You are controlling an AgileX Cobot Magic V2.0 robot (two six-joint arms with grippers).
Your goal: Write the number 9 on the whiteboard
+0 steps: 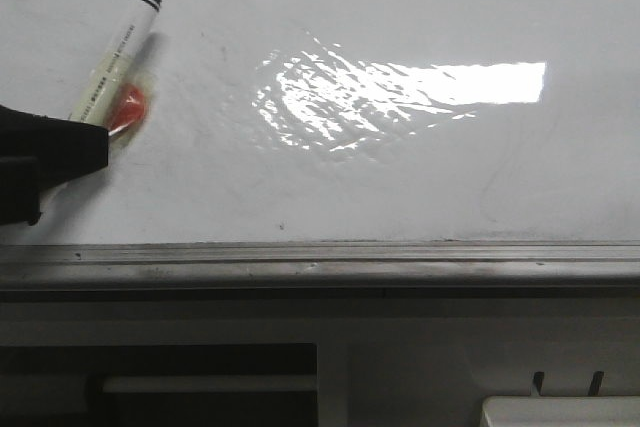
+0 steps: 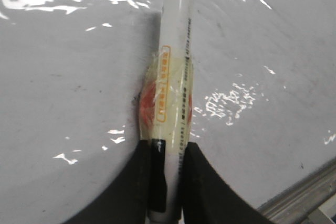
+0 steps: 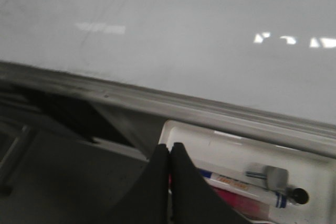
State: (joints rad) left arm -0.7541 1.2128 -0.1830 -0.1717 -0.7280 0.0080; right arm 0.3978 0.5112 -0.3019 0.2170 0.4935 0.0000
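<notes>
The whiteboard (image 1: 400, 177) is glossy white with a bright glare patch and a grey metal edge rail (image 1: 320, 262) along its near side. No number 9 shows on it, only faint smudges. My left gripper (image 1: 95, 137) at the left edge is shut on a white marker (image 1: 115, 57) wrapped in yellowish tape with a red patch; the marker's black-banded end points up and away over the board. In the left wrist view the marker (image 2: 176, 77) sits between the two black fingers (image 2: 202, 182). My right gripper (image 3: 169, 150) is shut and empty, below the rail, out of the front view.
A white box (image 3: 252, 150) holding several markers (image 3: 247, 184) lies beside my right gripper below the board's rail; its corner shows in the front view (image 1: 560, 412). Dark framework (image 1: 200, 377) runs under the rail.
</notes>
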